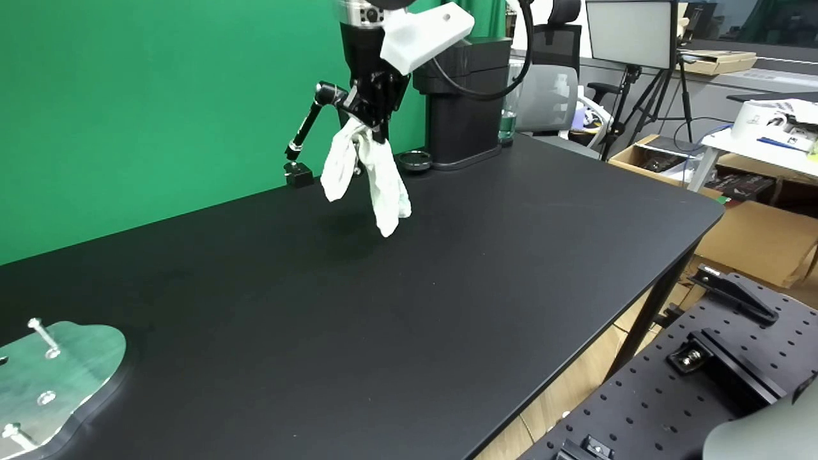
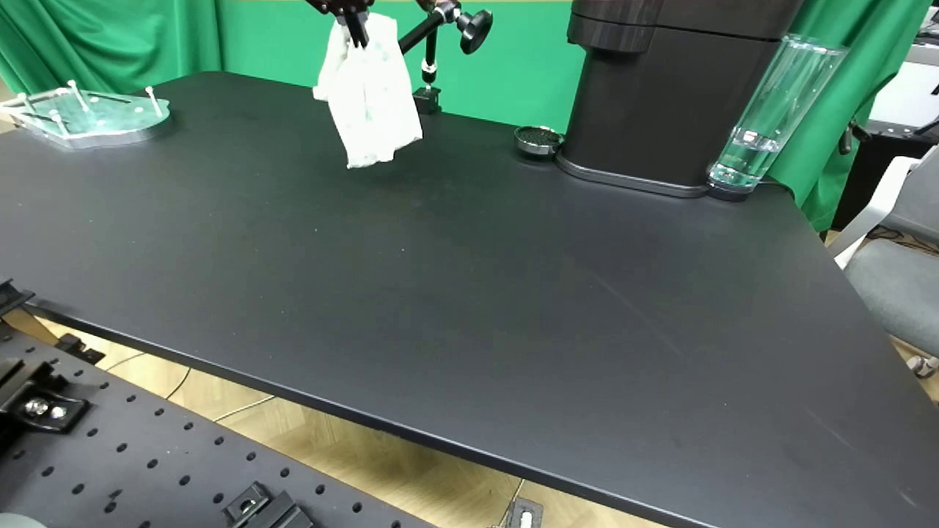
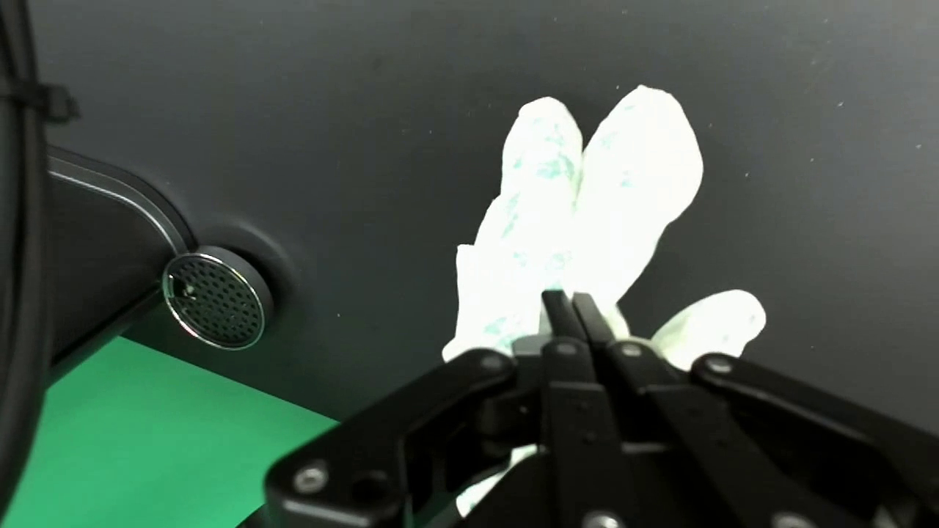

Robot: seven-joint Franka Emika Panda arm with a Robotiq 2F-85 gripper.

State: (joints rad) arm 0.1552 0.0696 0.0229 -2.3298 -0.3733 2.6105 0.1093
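Wrist view, bottom centre: one black gripper (image 3: pixel 571 299), its two fingers brought together, pinching one white cloth (image 3: pixel 546 235) with green flecks. The cloth spreads from the fingertips up the middle of the frame; its long axis runs up the picture, two rounded ends pointing to the top, a third, shorter one to the right. In both exterior views it hangs in the upper middle over one dark table (image 2: pixel 469 308), long axis nearly vertical, free ends pointing down. At the wrist view's left lies one round perforated tray (image 3: pixel 216 301), just beside one dark appliance (image 3: pixel 95 227). In an exterior view one clear tank (image 2: pixel 770 117), partly filled, stands at upper right, and one greenish plate (image 2: pixel 110 114) with four pale posts (image 2: pixel 78 96) lies at upper left. Behind the table rises a green backdrop (image 1: pixel 160 96).
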